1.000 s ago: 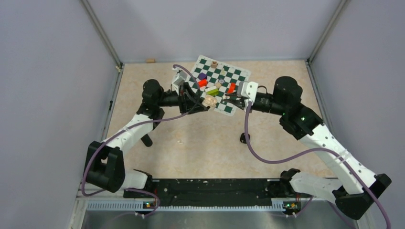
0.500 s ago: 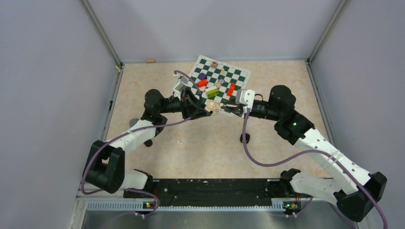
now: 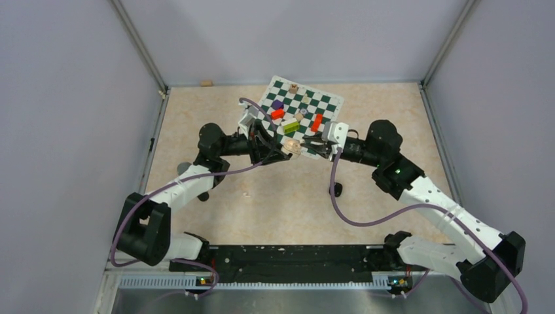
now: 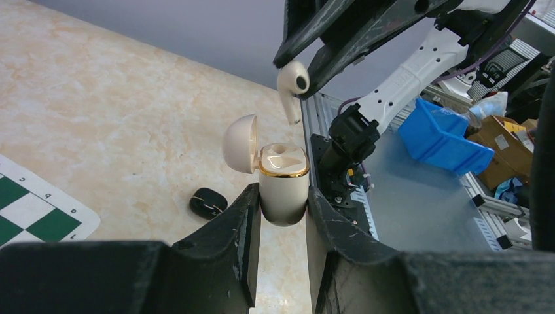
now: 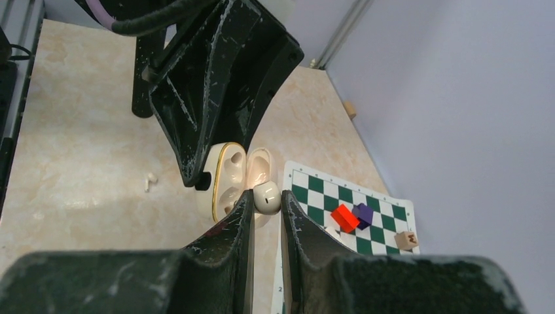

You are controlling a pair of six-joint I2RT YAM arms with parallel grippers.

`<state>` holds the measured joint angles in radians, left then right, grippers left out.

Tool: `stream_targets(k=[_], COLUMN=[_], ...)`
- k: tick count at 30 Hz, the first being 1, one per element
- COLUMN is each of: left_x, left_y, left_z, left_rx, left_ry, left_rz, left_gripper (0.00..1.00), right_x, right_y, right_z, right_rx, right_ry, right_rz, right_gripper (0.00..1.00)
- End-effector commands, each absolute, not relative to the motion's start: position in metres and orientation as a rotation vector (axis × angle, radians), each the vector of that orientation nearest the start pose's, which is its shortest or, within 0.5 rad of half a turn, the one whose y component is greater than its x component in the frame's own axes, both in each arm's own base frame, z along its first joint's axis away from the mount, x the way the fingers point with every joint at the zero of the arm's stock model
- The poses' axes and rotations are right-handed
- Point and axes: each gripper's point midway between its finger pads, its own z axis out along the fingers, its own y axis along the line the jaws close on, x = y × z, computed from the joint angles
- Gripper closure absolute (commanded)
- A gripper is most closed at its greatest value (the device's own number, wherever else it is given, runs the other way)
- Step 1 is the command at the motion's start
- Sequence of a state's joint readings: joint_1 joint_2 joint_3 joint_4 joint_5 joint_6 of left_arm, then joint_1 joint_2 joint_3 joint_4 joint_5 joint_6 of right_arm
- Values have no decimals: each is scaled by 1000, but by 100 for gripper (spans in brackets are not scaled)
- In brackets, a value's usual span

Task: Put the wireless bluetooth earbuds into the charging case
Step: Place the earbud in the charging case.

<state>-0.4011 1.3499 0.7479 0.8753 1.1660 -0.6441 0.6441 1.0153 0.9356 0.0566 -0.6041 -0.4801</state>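
The charging case [image 4: 283, 190] is cream with a gold rim, and its lid [image 4: 239, 144] is hinged open. My left gripper [image 4: 283, 194] is shut on its body and holds it upright above the table. My right gripper [image 5: 267, 197] is shut on the bulb of one cream earbud [image 5: 266, 196]. In the left wrist view that earbud [image 4: 292, 82] hangs stem down just above the open case and does not touch it. From above, the two grippers meet at the case [image 3: 291, 145]. A second small cream earbud [image 5: 150, 182] lies on the table.
The chessboard [image 3: 327, 104] lies just behind the grippers and carries red, purple, green and wooden blocks. A black oval pod [image 4: 208, 203] sits on the table below the case. Another dark object [image 3: 201, 194] lies by the left arm. Grey walls enclose the table.
Both grippers have shifted a little toward the near side, off the chessboard's edge. The right gripper with its earbud has closed in on the case. Both grips are unchanged.
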Motion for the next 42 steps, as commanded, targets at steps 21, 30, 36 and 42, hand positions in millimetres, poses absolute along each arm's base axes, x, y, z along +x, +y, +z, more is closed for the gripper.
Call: stream_targets(k=[21, 30, 36, 42], left_x=[221, 221, 225, 230], left_y=[-281, -280, -280, -278], left_z=[305, 308, 309, 310], left_rx=[987, 976, 955, 915], left_ry=[1278, 1276, 1285, 1297], left_rz=[-1516, -1520, -1518, -1513], left_gripper=[100, 100, 100, 100], right_x=[225, 228, 217, 212], right_y=[297, 296, 299, 300], right_z=[321, 317, 316, 316], right_rx=[-1271, -1273, -1309, -1326], right_ry=[1019, 1019, 1001, 990], right_rz=[697, 660, 711, 731], right_gripper=[96, 96, 96, 89])
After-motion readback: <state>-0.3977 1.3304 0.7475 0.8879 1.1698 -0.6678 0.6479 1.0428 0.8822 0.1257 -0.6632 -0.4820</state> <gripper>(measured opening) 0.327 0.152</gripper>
